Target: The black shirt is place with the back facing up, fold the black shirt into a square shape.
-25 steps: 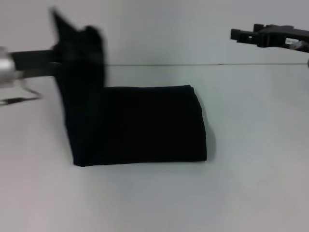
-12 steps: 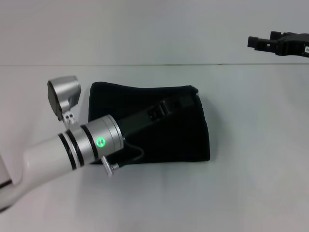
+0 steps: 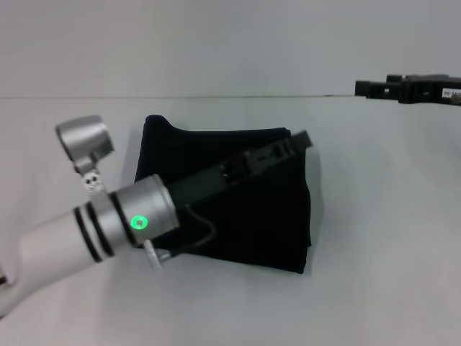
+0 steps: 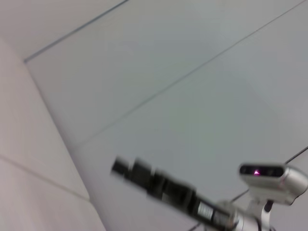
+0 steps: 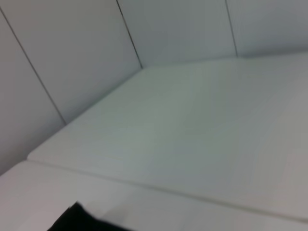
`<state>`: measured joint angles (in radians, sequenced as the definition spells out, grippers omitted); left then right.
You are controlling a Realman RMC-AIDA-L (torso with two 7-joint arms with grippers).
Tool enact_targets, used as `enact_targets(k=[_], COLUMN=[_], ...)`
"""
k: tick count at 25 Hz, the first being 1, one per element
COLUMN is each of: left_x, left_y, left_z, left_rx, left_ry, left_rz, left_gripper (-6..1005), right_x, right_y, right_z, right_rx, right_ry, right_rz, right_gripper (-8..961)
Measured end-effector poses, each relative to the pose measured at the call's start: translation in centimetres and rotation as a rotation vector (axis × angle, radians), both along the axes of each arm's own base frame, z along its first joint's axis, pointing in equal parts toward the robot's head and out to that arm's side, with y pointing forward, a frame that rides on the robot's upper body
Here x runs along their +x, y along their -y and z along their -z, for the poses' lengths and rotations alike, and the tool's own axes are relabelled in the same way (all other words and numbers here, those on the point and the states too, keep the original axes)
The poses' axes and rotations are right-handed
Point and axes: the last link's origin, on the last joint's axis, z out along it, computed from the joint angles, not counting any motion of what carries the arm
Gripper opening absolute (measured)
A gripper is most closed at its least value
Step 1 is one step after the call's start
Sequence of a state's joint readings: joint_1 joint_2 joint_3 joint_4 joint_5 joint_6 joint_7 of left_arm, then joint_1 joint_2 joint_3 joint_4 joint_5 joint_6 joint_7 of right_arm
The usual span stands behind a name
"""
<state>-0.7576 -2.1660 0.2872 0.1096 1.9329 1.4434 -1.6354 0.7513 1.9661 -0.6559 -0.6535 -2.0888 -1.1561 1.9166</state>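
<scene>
The black shirt (image 3: 266, 223) lies folded into a rough rectangle on the middle of the white table. My left arm reaches across it from the lower left. The left gripper (image 3: 301, 137) sits at the shirt's far right corner, black against black cloth. My right gripper (image 3: 360, 88) hovers apart from the shirt at the far right, above the table's back edge. It also shows, blurred, in the left wrist view as the right gripper (image 4: 118, 167). A dark corner of the shirt (image 5: 77, 221) shows in the right wrist view.
The white table (image 3: 389, 216) spreads around the shirt on all sides. Its back edge meets a pale wall (image 3: 230, 43) along a thin seam. The left arm's silver wrist and camera housing (image 3: 83, 144) stand over the shirt's left side.
The left gripper, which held the shirt's left part raised at the left, swung over to the right. The cloth now lies flat and narrower. The right gripper shifted slightly.
</scene>
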Motion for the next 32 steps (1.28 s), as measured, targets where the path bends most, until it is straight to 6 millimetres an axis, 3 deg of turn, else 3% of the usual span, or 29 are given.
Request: enact_targets(k=[6,13,21,32], left_x=[-2.5,-4.3,-6.0,-6.3], left_y=[-1.0,-1.1,-0.7,-1.0], left_z=[-4.4,-6.8,-7.8,-7.7], left_rx=[0.127,0.207,0.300,0.291], left_ry=[-0.116,-0.333,-0.511,-0.542], left_rz=[0.073,0.211,0.327,0.312], left_gripper=[581,829,830,829], right_x=[0.6,0.9,0.8,-0.2], right_y=[0.7,1.8,1.9,1.2], right_z=[1.5,4.5,6.9,8.5], right_rx=[-0.150,-0.258,-0.281,-0.266], right_ry=[-0.040,-0.108,-0.081,-0.074], right_rz=[0.155,0.257,0.313,0.327], right_gripper=[915,916,916,915])
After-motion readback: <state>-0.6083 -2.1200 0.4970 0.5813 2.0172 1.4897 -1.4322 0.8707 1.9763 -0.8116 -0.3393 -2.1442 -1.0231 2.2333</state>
